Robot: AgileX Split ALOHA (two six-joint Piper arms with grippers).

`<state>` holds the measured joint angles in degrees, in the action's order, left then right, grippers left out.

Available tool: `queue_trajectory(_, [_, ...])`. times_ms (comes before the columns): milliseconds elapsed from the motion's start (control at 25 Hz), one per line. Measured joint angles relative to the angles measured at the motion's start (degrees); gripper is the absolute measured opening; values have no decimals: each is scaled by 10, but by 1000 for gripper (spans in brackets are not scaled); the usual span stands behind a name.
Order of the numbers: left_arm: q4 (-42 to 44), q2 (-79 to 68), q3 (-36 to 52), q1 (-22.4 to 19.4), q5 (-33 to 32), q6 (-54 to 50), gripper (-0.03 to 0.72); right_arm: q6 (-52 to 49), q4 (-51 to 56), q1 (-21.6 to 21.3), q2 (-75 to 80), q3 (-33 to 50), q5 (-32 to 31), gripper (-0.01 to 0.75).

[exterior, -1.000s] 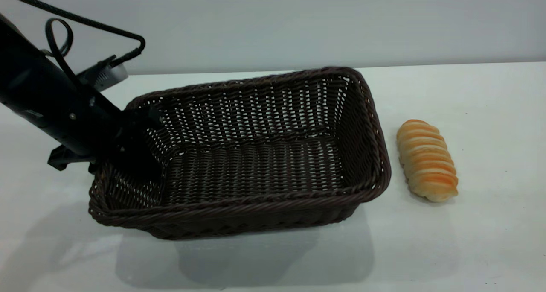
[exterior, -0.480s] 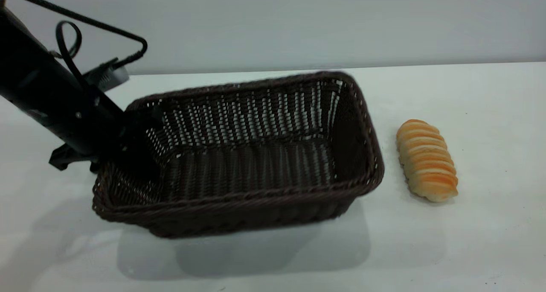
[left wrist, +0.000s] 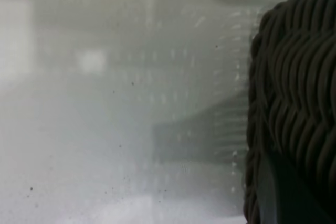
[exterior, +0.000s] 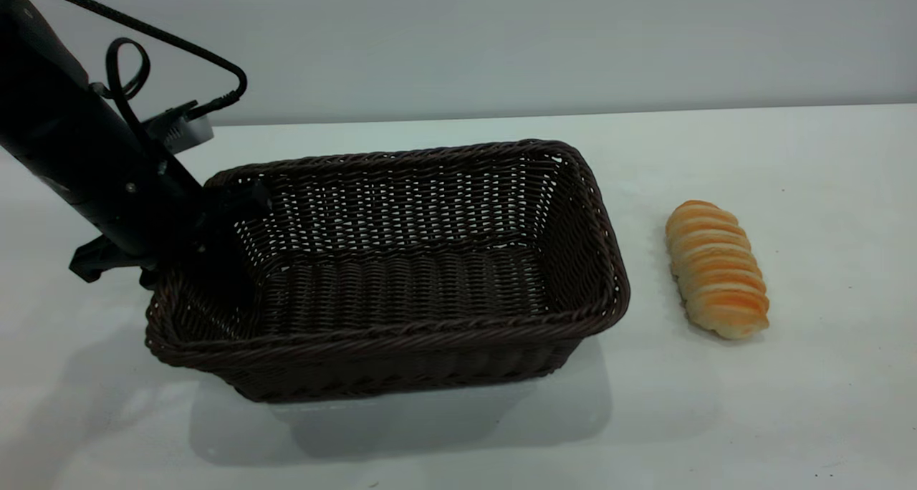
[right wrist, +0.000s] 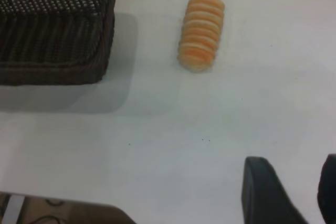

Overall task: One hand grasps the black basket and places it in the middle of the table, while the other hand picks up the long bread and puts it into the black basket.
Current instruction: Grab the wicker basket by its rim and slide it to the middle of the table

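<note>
Camera layout: one fixed exterior view, two wrist views.

The exterior camera stands off the table's [exterior: 788, 418] near edge, angled down toward the far edge and wall. The left wrist camera sits almost against the black basket [left wrist: 299, 103], facing its woven wall and the tabletop beside it. The right wrist camera looks down from higher up, well back from the long bread [right wrist: 201, 31]. Exterior and right wrist views share the basket's end and the bread.

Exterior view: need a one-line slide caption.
Left gripper clamps the black basket at its left end on the table; the long bread lies apart to its right.
</note>
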<state>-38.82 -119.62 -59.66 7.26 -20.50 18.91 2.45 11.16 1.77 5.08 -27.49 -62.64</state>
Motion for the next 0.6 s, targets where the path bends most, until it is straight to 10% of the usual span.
queue_trajectory(400, [-6, 0, -2, 1, -24, -1, 520, 0, 0, 0, 0, 0, 0, 241])
queue_trajectory(600, [-6, 4, -2, 1, -45, -1, 571, 0, 0, 0, 0, 0, 0, 241])
